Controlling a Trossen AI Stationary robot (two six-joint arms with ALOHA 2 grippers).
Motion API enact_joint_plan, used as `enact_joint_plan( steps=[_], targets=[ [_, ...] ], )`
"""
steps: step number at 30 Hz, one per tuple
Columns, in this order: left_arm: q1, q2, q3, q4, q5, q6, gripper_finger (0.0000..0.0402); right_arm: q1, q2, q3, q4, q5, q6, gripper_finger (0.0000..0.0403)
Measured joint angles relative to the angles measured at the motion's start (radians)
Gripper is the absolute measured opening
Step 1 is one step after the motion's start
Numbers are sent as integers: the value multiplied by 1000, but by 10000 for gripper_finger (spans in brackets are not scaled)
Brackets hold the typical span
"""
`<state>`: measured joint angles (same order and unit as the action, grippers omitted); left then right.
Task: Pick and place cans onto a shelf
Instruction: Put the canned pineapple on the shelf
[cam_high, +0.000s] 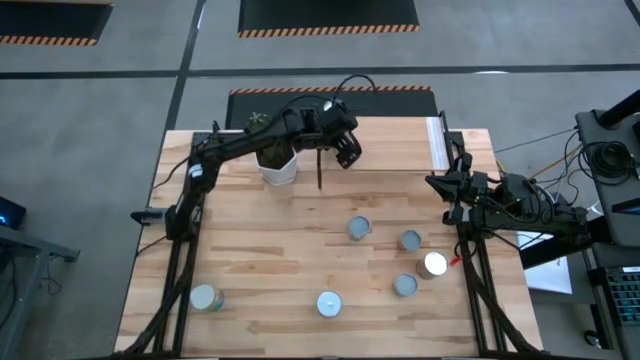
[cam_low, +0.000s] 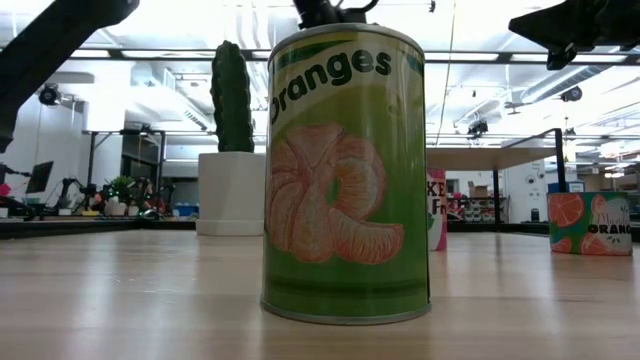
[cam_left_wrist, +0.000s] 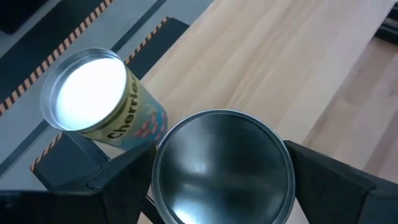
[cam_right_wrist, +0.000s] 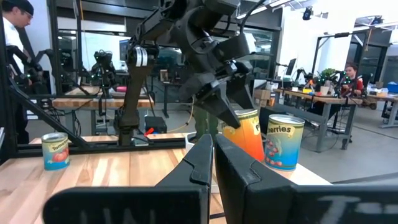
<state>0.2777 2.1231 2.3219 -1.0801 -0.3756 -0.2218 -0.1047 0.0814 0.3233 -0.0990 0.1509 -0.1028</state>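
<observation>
Left gripper (cam_high: 345, 150) holds a can (cam_left_wrist: 222, 167) over the shelf (cam_left_wrist: 292, 56) beside the Cherries can (cam_left_wrist: 102, 102); next: lower, release; right gripper (cam_high: 447, 187) shut, idle.

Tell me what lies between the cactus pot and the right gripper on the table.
In the high view, the left gripper hangs between the cactus pot and the right gripper, above the shelf. The wrist views show a can between its fingers.

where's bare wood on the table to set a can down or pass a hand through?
Widest bare patch: table centre-left, bordered by the cactus pot, the front-left can and the middle can. Shelf looks bare between the left tool, gripping its held can, and the white strip. Crowded: three cans front-right, by the shut right tool.
</observation>
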Motion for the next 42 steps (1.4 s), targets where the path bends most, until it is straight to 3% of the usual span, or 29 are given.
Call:
enact_joint_plan(
  steps=[15, 24, 30, 38, 42],
  targets=[
    [1, 0, 32, 3, -2, 36, 338, 0, 0, 0, 0, 0, -2, 9],
    [-16, -29, 34, -31, 0, 193, 323, 0, 0, 0, -1, 0, -2, 9],
    [-37, -35, 34, -76, 0, 321, 265, 0, 0, 0, -2, 0, 24, 9],
    [-139, -84, -7, -99, 9, 451, 132, 0, 80, 0, -23, 0, 129, 9],
    [-166, -128, -129, -57, 131, 477, 68, 0, 185, 0, 11, 2, 123, 9]
  ],
)
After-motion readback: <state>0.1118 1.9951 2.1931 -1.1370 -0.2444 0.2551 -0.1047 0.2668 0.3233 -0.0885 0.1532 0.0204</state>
